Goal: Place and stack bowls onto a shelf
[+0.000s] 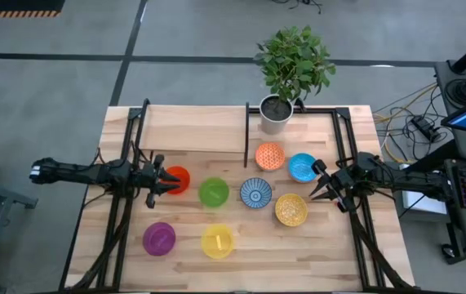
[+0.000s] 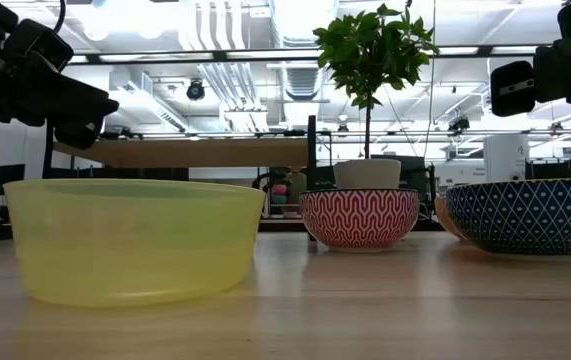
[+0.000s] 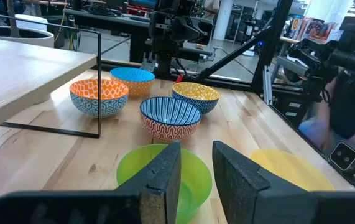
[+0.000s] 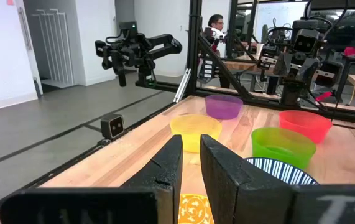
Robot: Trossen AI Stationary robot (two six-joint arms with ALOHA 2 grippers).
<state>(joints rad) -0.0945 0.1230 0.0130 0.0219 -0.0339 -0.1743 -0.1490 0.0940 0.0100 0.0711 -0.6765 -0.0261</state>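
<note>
Bowls wait on the table; none is on the shelf [image 1: 192,126] yet.
Nothing is held: left gripper [image 1: 167,181] by the red-orange bowl [image 1: 178,180], right gripper [image 1: 322,181] near the speckled yellow bowl [image 1: 290,210], both slightly parted. One bowl must be gripped next.

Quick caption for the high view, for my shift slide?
Eight bowls sit on the table, shelf bare; left gripper and right gripper hover empty.

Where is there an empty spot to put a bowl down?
The shelf top is bare. Table wood is free in front of the speckled yellow bowl, right of the yellow bowl. It is crowded around the blue-patterned bowl.
</note>
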